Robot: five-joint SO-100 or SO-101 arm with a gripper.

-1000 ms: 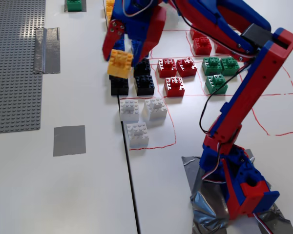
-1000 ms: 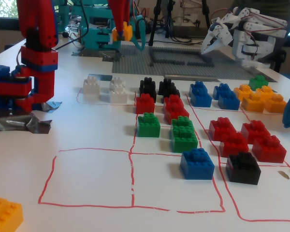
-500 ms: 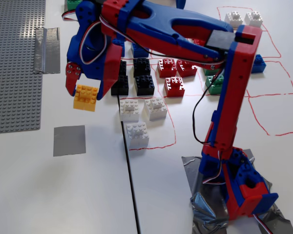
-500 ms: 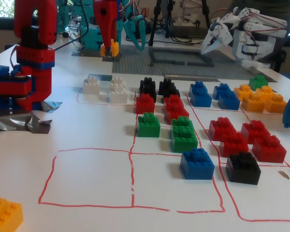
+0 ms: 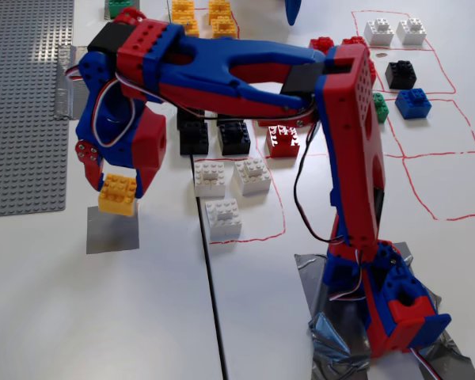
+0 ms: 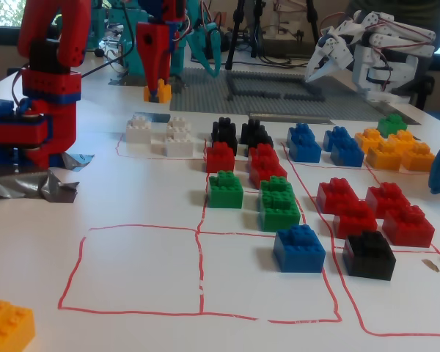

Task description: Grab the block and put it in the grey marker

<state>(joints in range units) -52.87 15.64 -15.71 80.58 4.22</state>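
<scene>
In a fixed view from above, the block (image 5: 117, 194) is held in the tool (image 5: 111, 184), whose fingers are closed on its sides, directly over the upper edge of the grey marker (image 5: 112, 232) — whether it is touching the tape cannot be told. White bricks (image 5: 224, 218) are seen just beside, on the worktop (image 5: 103, 317).

In a fixed view from the side, the block (image 6: 158, 92) is seen low at the tool (image 6: 157, 86), near the worktop. A stiff, light, smooth piece is judged — best gripped by its flat sides.
</scene>
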